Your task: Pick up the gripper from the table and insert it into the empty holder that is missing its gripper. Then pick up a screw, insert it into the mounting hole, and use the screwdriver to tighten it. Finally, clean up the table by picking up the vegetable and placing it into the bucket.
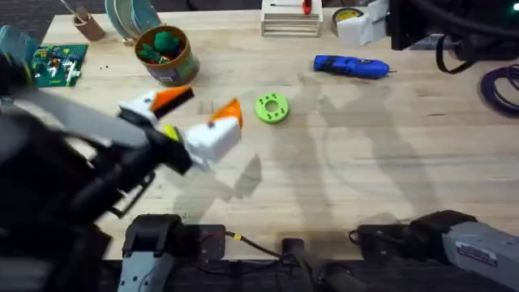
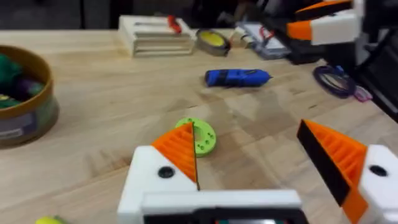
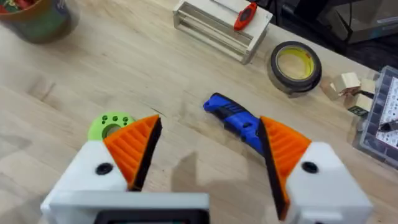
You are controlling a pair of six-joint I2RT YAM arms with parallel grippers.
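A blue pen-shaped plastic screwdriver point(image 1: 350, 66) lies on the far table, right of centre. Rigid, light, likely slippery; grasp mid-barrel. Left gripper point(image 2: 267, 162) and right gripper point(image 3: 208, 155) gape, both empty.

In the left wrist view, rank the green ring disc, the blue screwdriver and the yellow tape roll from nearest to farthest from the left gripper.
From the left gripper:
1. Green ring disc, on the table just past the fingertips.
2. Blue screwdriver, lying farther out on the open tabletop.
3. Yellow tape roll, at the table's far side beside the white rack.
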